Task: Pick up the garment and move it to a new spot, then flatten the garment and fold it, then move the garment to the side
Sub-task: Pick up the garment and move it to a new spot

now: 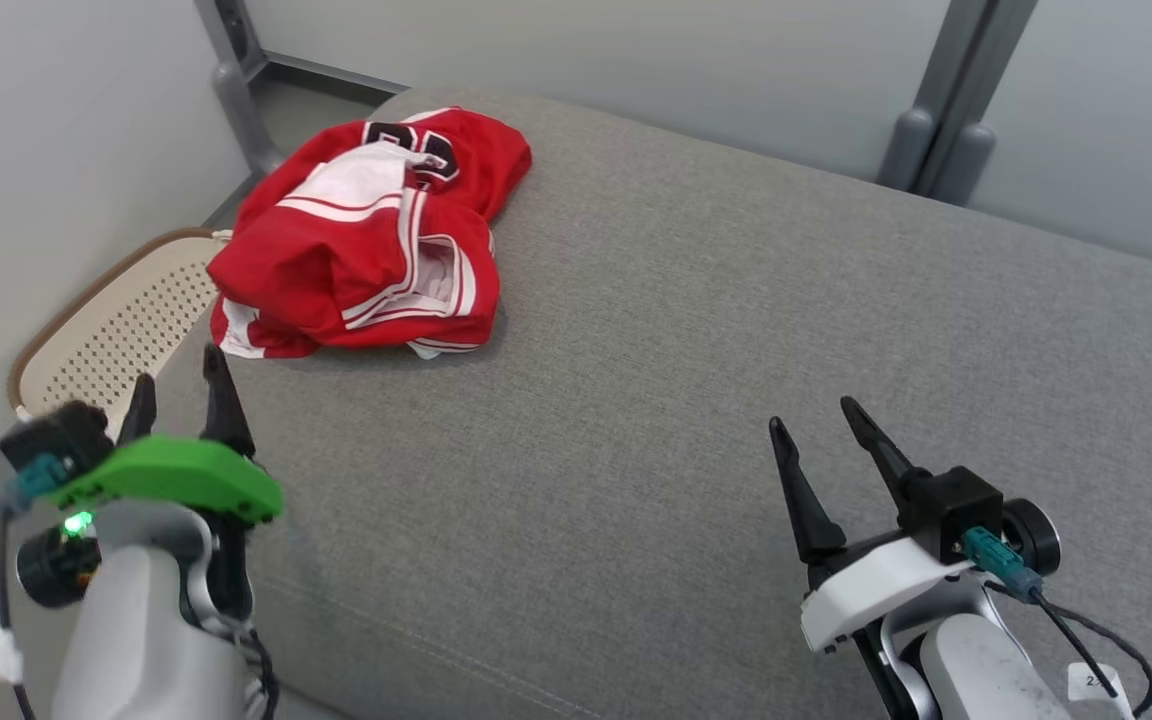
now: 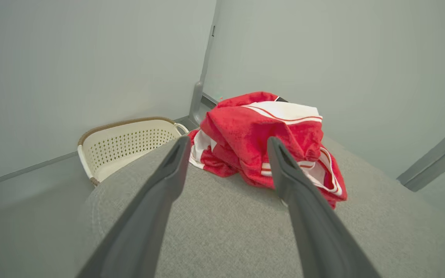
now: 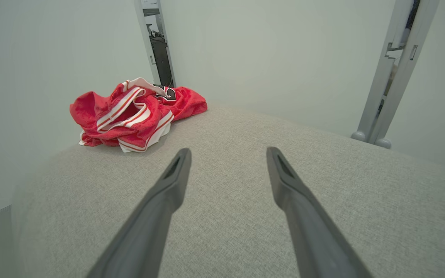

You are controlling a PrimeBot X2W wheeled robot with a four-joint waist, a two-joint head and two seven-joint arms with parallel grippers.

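So here's what you've got: the garment [image 1: 366, 235], a red jersey with white stripe trim and a black number patch, sits crumpled in a heap at the far left corner of the grey fabric cushion [image 1: 686, 350], its left edge right at the cushion's rim. Your left tool [image 1: 178, 368], the one with the green cover, hangs at the near left edge of the cushion. Its fingers are spread wide with nothing in them, and they point roughly toward the heap but stop well short of it. In the left wrist view you look straight between those two dark fingers [image 2: 168, 173] at the jersey, which is bunched up with a white striped panel on top. Your right tool [image 1: 812, 414], the one with the white cover, is over at the near right. It's also wide open and empty, above bare cushion and well apart from the garment. From its wrist view the jersey lies off to the upper left. Down beside the cushion, just left of the heap, there's a cream perforated basket [image 1: 106, 330] with a brown rim, close to the pale wall [image 1: 56, 150]. A grey post [image 1: 946, 110] stands behind the cushion at the far right, and another post [image 1: 236, 90] stands behind the far left corner.
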